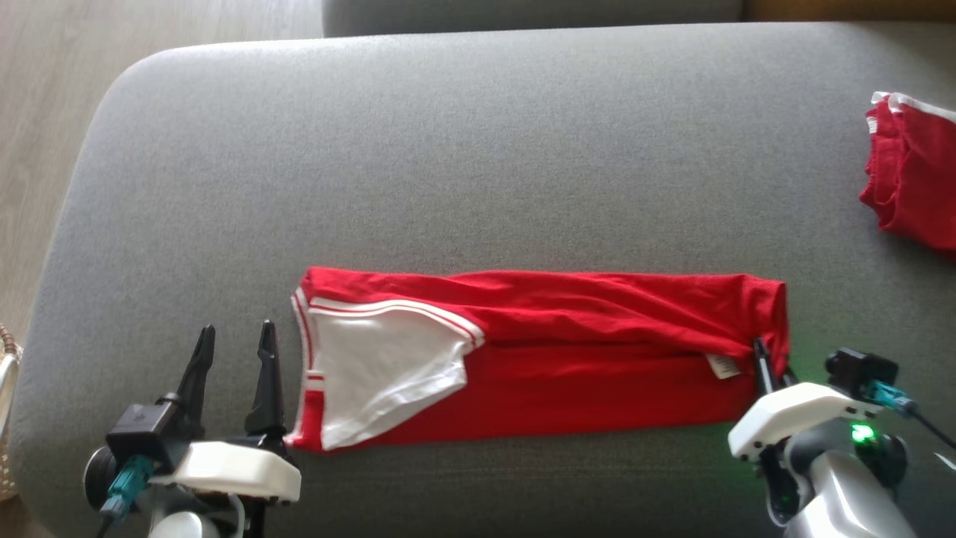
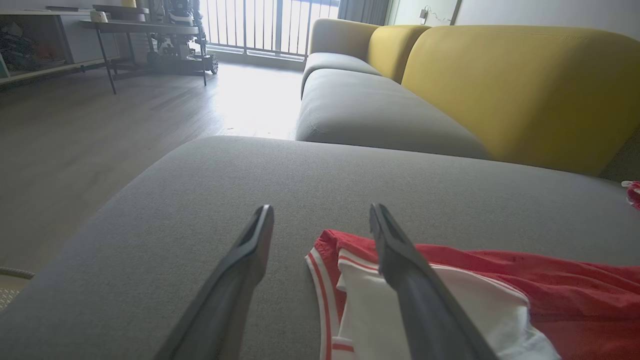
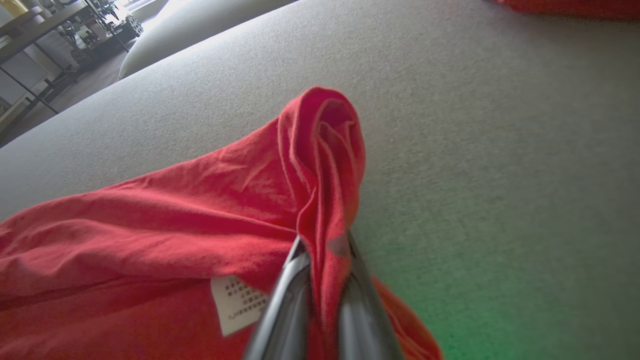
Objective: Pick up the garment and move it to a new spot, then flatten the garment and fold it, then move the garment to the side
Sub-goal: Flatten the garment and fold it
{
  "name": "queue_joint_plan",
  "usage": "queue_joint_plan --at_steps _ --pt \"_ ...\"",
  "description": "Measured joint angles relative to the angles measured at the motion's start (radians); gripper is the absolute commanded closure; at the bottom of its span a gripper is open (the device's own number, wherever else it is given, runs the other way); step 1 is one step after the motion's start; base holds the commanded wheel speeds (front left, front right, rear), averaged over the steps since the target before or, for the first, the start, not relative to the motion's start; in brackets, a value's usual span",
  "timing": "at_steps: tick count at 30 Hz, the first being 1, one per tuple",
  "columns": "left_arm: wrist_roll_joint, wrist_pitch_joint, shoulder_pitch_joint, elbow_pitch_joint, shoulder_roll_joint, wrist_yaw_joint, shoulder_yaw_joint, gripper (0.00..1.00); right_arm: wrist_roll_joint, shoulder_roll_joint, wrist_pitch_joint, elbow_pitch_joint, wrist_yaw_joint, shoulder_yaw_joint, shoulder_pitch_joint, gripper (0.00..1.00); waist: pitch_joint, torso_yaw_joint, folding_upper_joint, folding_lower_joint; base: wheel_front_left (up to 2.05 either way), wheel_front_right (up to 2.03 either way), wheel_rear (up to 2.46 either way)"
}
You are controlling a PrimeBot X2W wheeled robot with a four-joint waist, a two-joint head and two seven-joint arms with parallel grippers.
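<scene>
The garment (image 1: 567,373) is lying as soft, matt red cloth, creased, with a smooth white label (image 1: 721,365). The grey cushion (image 1: 478,149) is showing a coarse, matt woven fabric. The fingers of the left gripper (image 1: 237,327) are gleaming like smooth dark plastic.

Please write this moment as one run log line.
right tool: shut on shirt end | left tool: open beside shirt | shirt: folded on cushion
</scene>
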Motion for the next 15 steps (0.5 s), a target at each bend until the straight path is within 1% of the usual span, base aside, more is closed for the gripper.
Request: queue_joint_plan --at_steps 3,4,8,12,15 --pt "0.0 0.0 0.002 0.001 0.0 0.0 -0.001 0.0 -0.056 0.0 0.0 -0.003 0.0 -0.067 -0.001 1.0 -0.011 -0.004 0.0 0.0 0.0 0.0 0.0" --pt "0.0 0.0 0.002 0.001 0.0 0.0 -0.001 0.0 -0.056 0.0 0.0 -0.003 0.0 -0.067 -0.001 1.0 -0.011 -0.004 0.0 0.0 0.0 0.0 0.0" --pt "0.0 0.0 0.019 0.001 0.0 0.003 -0.002 0.0 -0.162 0.001 0.001 -0.015 0.0 -0.187 -0.006 1.0 -0.025 -0.01 0.0 0.0 0.0 0.0 0.0" --pt "0.0 0.0 0.037 0.002 0.0 0.003 -0.002 0.0 -0.28 0.001 0.029 -0.058 0.0 -0.307 -0.024 1.0 -0.042 -0.015 0.0 0.0 0.0 0.0 0.0" --pt "0.0 0.0 0.04 0.002 0.0 0.003 -0.004 0.0 -0.339 0.001 0.058 -0.081 0.0 -0.351 -0.025 1.0 -0.052 -0.018 0.0 0.0 0.0 0.0 0.0"
